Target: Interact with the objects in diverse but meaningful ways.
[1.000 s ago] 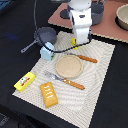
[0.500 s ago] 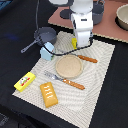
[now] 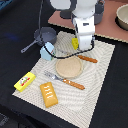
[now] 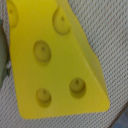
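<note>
Wrist view was filled by yellow cheese wedge (image 4: 55, 60), directly beneath gripper (image 3: 80, 46), long axis nearly upright in the frame. Wedge (image 3: 75, 43) lay on woven placemat (image 3: 102, 75), near saucepan (image 3: 45, 35). Finger spacing hidden; could not tell.

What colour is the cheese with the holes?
Yellow. The cheese wedge is bright yellow all over, holes too, clearest in the wrist view.
</note>
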